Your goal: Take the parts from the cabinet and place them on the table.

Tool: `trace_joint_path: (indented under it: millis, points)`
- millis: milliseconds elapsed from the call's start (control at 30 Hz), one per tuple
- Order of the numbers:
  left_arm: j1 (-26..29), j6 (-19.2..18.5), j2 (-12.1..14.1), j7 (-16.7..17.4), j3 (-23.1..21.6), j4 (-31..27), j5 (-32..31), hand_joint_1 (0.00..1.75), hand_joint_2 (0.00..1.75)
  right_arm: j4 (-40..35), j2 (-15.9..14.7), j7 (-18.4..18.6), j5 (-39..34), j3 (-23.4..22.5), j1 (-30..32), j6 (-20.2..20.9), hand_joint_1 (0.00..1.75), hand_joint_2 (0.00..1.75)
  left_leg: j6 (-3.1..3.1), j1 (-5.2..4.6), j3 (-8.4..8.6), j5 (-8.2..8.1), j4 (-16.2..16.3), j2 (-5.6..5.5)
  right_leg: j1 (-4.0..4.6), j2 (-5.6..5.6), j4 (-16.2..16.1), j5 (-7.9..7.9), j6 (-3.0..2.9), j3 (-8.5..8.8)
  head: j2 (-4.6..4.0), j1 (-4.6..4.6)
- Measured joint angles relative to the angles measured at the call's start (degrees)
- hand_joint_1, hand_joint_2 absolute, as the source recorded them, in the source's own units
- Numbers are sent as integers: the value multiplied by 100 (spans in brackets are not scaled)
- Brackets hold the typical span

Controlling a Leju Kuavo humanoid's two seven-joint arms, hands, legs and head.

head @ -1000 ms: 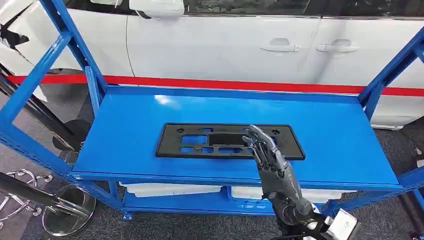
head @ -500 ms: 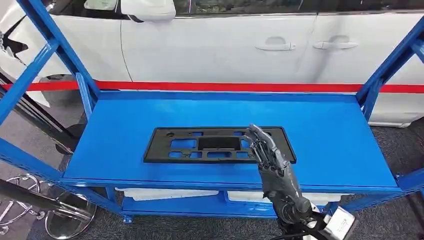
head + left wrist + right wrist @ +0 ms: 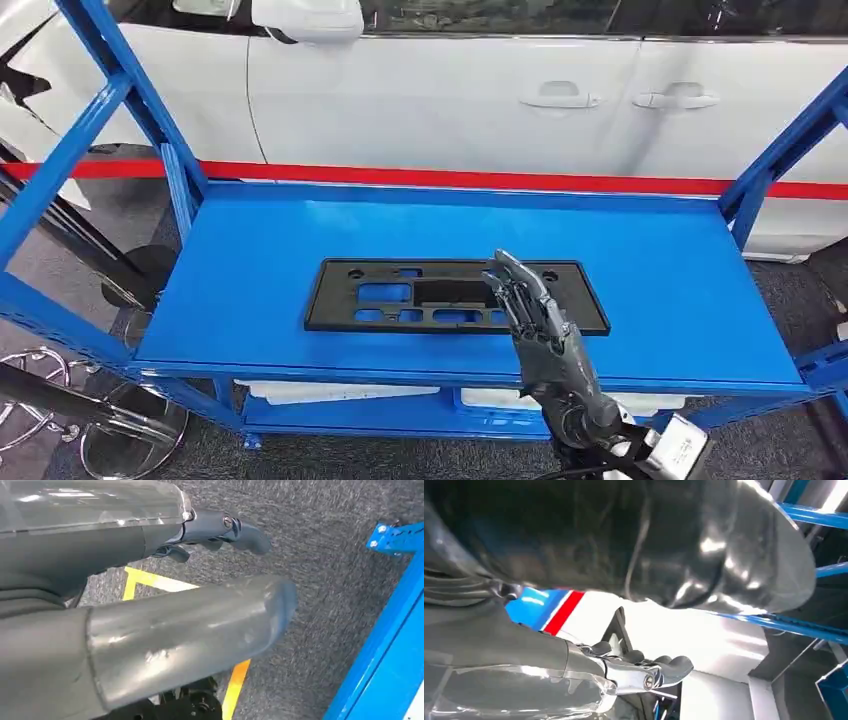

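One flat black plastic part (image 3: 455, 297), a long rectangular licence-plate bracket, lies on the top shelf (image 3: 680, 280) of a blue metal rack, roughly centred and nearer the front edge than the back. The robot's right hand (image 3: 530, 310) reaches up from below in the head view, with its dark fingers (image 3: 512, 285) extended and slightly spread over the right portion of the bracket. The fingertips overlap the part's right third, but whether they touch it or hover just above it cannot be told. Nothing is held in that hand. In the right wrist view the same hand (image 3: 624, 665) appears close up, thumb and fingers apart, with a dark edge of the white car's window frame beyond them.

The bracket has a raised rim, several rectangular cut-outs through which the blue shelf shows, a solid darker panel in its middle, and small round holes near its upper corners. It lies flat, its long side parallel to the shelf's front edge.

On the lower shelf (image 3: 400, 410) of the rack, two shallow white trays (image 3: 340, 392) sit side by side; their contents are hidden by the shelf above.

The left hand (image 3: 150, 630) hangs over grey carpet (image 3: 320, 555) with a yellow floor line (image 3: 155, 582), beside a blue rack leg (image 3: 385, 645). Its thumb and fingers are apart and hold nothing.

Behind the rack stands a white car (image 3: 450, 100), with a red stripe (image 3: 450, 179) running along below its doors.
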Motion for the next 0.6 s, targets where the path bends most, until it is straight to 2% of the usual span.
trace_joint_path:
  millis: [33, 67, 100, 133, 167, 233, 267, 300, 333, 400, 433, 467, 500, 533, 567, 600]
  points:
    - [0, 0, 0, 0, 0, 0, 0, 0, 0, -2, 0, 0, 0, 0, -2, 2, 0, 0, -13, 3, 33, -25, 7, -7, -11, -5, -468, 286, -7, 218, 0, 2]
    - [1, 0, 0, 0, 0, 0, 0, 0, 0, -2, 0, 0, 0, 2, -4, 0, 0, 0, -36, 5, 75, -58, 19, -13, -22, -14, -1070, 589, -21, 495, 0, 2]
    - [8, 0, 0, 0, 0, 0, 0, 0, 0, 2, 0, 0, 0, 2, -7, 0, 0, 0, -74, -5, 72, -86, 24, -17, -21, -21, -1387, 607, -45, 647, 0, 2]
    - [-9, 0, 0, 0, 0, 0, 0, 0, 0, 2, 2, 0, 0, 2, -8, 2, 0, 0, -113, -37, 52, -109, 77, -20, 11, -16, -1484, 580, -56, 670, 0, 0]
    - [-9, 0, 2, 0, 0, 0, 0, 0, 0, 2, 2, 4, 0, 4, -10, 0, 0, 0, -128, -36, 24, -107, 76, -17, 15, -13, -1447, 560, -78, 625, 0, -4]
    - [-10, 0, 2, 0, 0, 0, 0, 0, 0, 2, 0, 4, 0, 4, -7, 2, 0, 0, -197, -26, 34, -115, 61, -8, 29, 3, -1442, 542, -130, 614, 0, 0]
    - [-13, 0, 0, 2, 0, 0, 0, 0, 0, 2, 2, 4, 0, 4, -10, 0, 0, 0, -238, -14, 26, -171, 89, -9, -10, -2, -1494, 569, -190, 640, 0, -2]
    - [-13, -4, -4, 2, -2, 0, -7, 0, 0, 0, 7, 4, 0, 7, -13, 2, 0, 0, -262, 1, -22, -299, 249, -7, -10, -11, -1505, 567, -216, 659, 0, 0]
    - [-12, -2, -9, 2, -2, 0, 0, 0, 0, 0, 7, 4, 0, 7, -18, 2, 0, 0, -277, 2, -174, -508, 594, -8, -10, -18, -1503, 559, -248, 658, 0, -4]
    - [-11, 0, -4, 0, -2, 0, 0, 0, 0, 2, 9, 4, 0, 7, -14, 2, 0, 0, -314, 2, -656, -963, 1594, -8, 7, -30, -1497, 553, -264, 652, 0, -2]
    - [-3, 0, -4, 2, -2, 0, 0, 0, 0, 2, 9, 4, 0, 9, -13, 2, 0, 0, -321, 4, -836, -1059, 1958, -8, 13, -30, -1491, 548, -271, 651, 0, -2]
    - [7, 0, -4, 2, -2, 0, 0, 0, 0, 7, 9, 4, 0, 9, -11, 2, 0, 0, -320, 4, -896, -995, 2043, -7, 14, -27, -1480, 542, -278, 656, 0, -2]
    - [12, 0, -4, 2, -2, 0, 0, 0, 0, 7, 9, 4, 0, 9, -12, 2, 0, 0, -309, 4, -815, -798, 1827, -7, 15, -20, -1473, 533, -276, 665, 0, -2]
    - [9, -2, -4, 2, -2, 0, 0, 0, 0, 7, 9, 7, 0, 9, -13, 2, 0, 0, -292, 4, -623, -525, 1394, -7, 15, -12, -1464, 521, -269, 678, 0, -2]
    - [2, 0, -2, 0, -2, 0, 0, 0, 0, 7, 9, 4, 0, 9, -13, 2, 0, 0, -262, 3, -335, -204, 773, -7, 15, -5, -1455, 503, -256, 702, 0, -2]
    - [4, 0, 2, 0, -2, 0, 0, 0, 0, 7, 11, 4, 0, 9, -13, 2, 0, 0, -226, 1, -141, -35, 334, -10, 15, -1, -1451, 488, -239, 718, 0, -2]
